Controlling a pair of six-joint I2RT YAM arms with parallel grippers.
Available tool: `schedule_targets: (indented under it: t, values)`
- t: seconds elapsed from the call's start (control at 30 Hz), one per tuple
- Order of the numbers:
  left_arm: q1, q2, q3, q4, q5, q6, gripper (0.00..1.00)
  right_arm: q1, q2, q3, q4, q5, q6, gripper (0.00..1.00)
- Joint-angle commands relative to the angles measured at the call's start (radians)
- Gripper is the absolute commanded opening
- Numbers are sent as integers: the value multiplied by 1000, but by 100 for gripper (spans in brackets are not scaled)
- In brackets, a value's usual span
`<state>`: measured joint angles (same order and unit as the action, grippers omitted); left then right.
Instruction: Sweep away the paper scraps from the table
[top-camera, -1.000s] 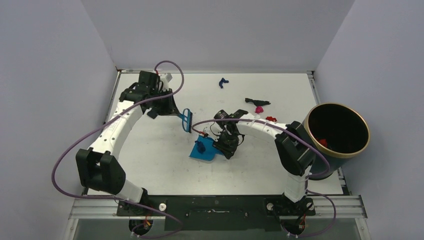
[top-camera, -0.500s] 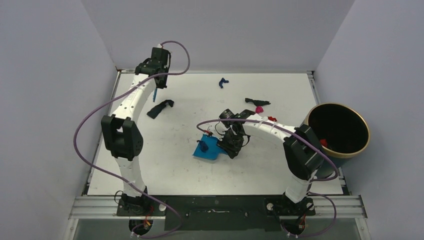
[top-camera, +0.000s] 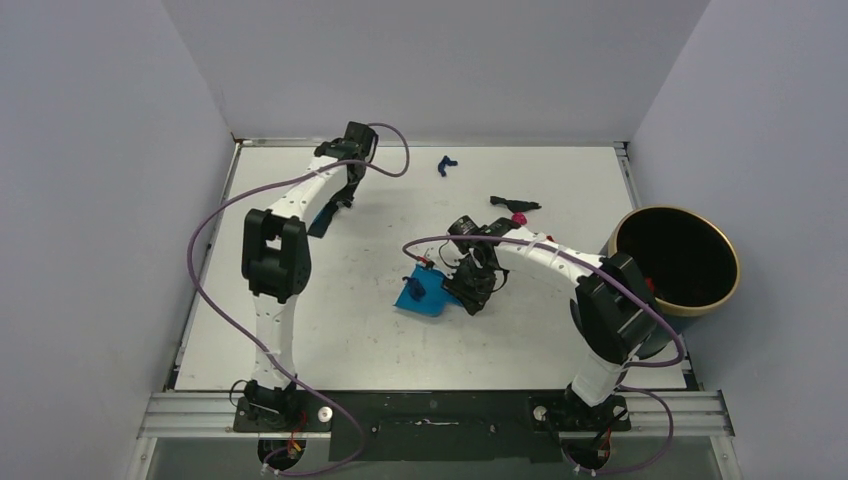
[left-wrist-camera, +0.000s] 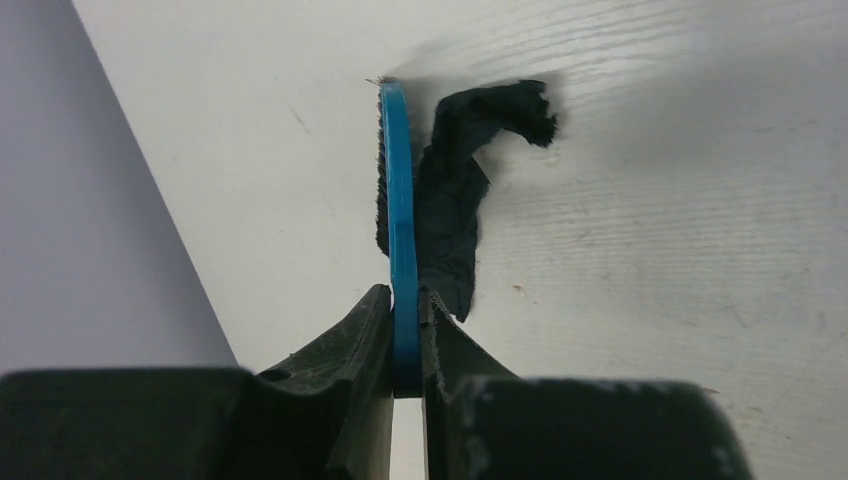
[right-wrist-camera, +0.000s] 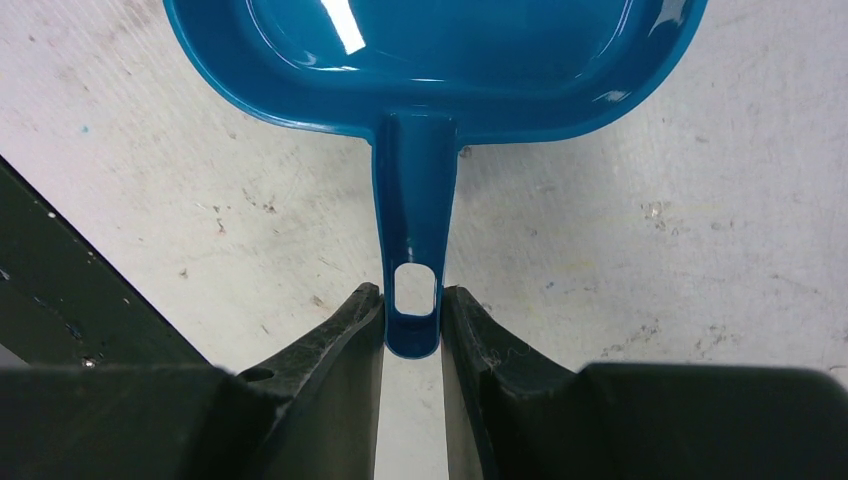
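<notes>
Black paper scrap (left-wrist-camera: 455, 215) touches the brush (left-wrist-camera: 402, 200) pinched by left gripper (left-wrist-camera: 404, 300); right gripper (right-wrist-camera: 412, 300) pinches dustpan (right-wrist-camera: 440, 50).

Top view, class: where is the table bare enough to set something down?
Bare: the near strip of table, from its edge to the dustpan; the far right corner beyond the black scrap. Crowded: around the right gripper, and far left by the brush.

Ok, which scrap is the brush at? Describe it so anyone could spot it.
Go to the table's far-left corner, where the left gripper holds the blue brush on edge. The scrap lies just beside it: a long, dark, ragged strip, alone on that side.
</notes>
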<state>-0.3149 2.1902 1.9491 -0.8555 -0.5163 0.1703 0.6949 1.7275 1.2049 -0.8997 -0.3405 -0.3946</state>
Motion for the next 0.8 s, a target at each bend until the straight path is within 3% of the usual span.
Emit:
schedule_targets:
  t: [0.0,0.5,0.77]
  values:
    - [-54,-32,16,-38,120,-6,0,-45,-66,-14,-19,25,5,5]
    - [-300,-269,-179,-181,527,-204,0,-120,-105,-101,10,102,-12,5]
    - [-289,-469,-303,-69,779,-281,1,-115,-86,-95,15,84,-1,5]
